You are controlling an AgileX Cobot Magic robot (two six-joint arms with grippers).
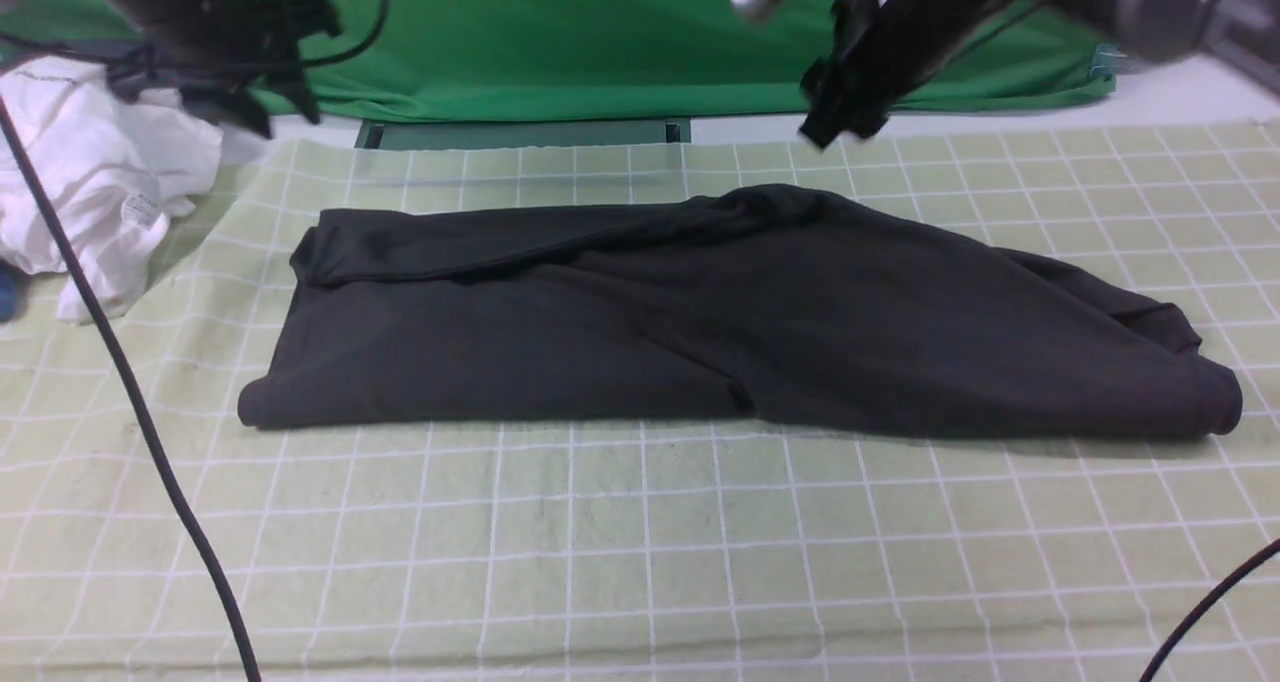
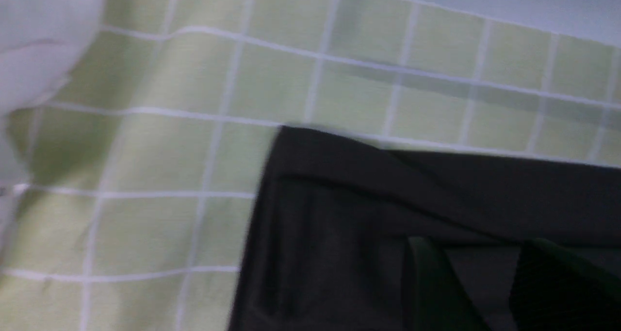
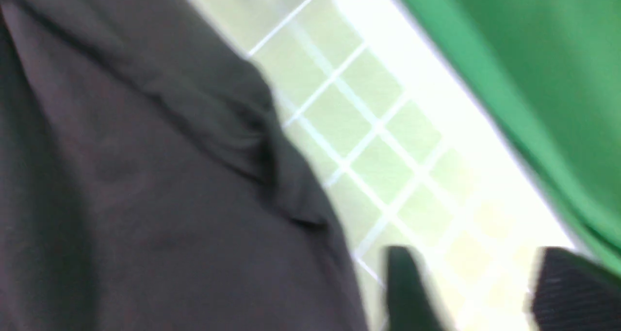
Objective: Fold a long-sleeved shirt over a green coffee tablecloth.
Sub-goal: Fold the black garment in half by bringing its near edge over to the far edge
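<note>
Hovering near the long-sleeved shirt (image 1: 720, 322), left gripper (image 2: 475, 253) gapes empty; right gripper (image 3: 475, 260) likewise.

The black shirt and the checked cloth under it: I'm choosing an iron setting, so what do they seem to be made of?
The black shirt looks like a soft, matte knit, probably cotton jersey: it sags into rounded folds with no sheen. The checked cloth looks like thin, matte woven fabric: it lies flat with light ripples. Cotton or a blend, I cannot tell.
</note>
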